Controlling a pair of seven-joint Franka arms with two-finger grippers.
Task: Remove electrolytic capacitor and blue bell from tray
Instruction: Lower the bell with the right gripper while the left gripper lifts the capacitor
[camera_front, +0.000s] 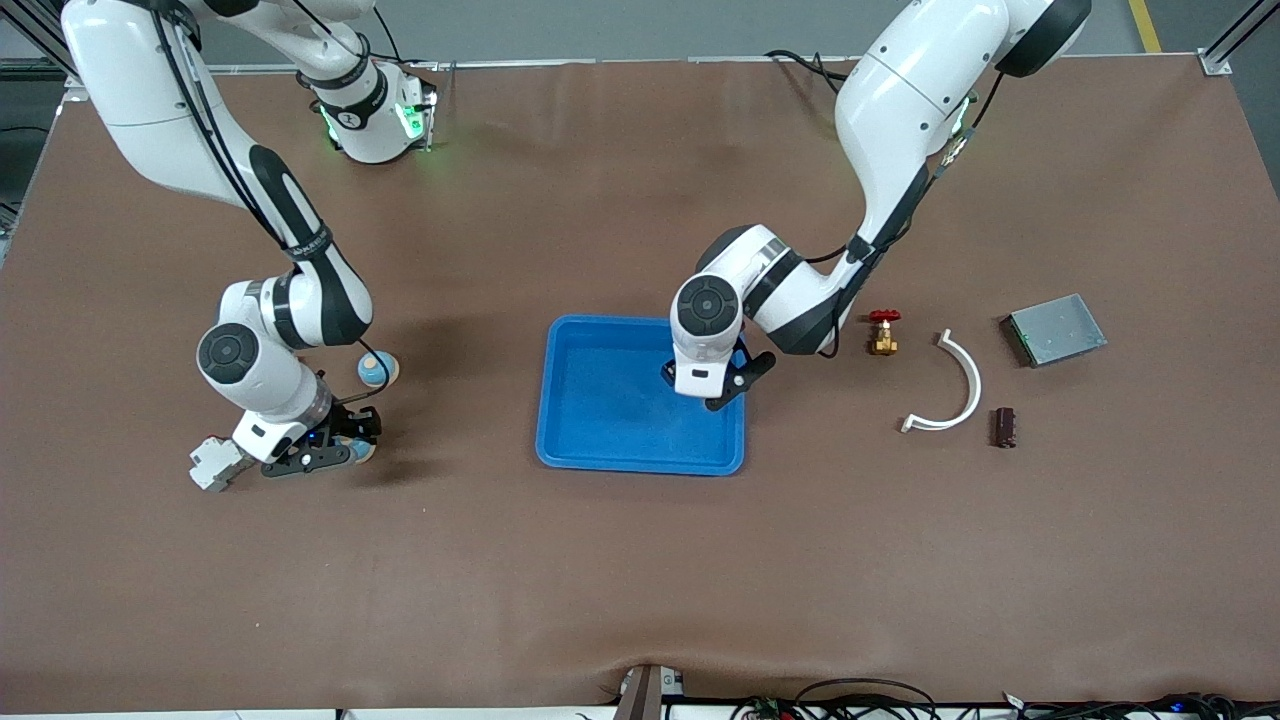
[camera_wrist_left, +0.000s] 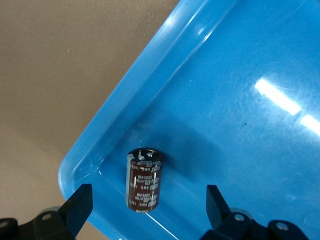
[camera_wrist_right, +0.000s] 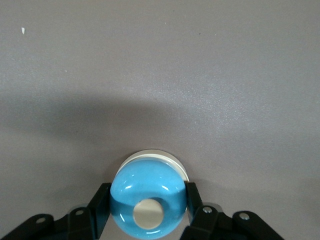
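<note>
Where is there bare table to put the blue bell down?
The right gripper, shut on the bell, is over bare table. Bare table also runs from the tray toward the front camera. It is crowded by the valve, white arc and grey box.

Bright blue tray (camera_front: 600, 400), dark brown capacitor (camera_wrist_left: 144, 181) with pale, perhaps silver print

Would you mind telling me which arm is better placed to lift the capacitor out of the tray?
Left: its open claw hangs over the capacitor in the tray. The right claw is shut on the blue bell, outside the tray.
</note>
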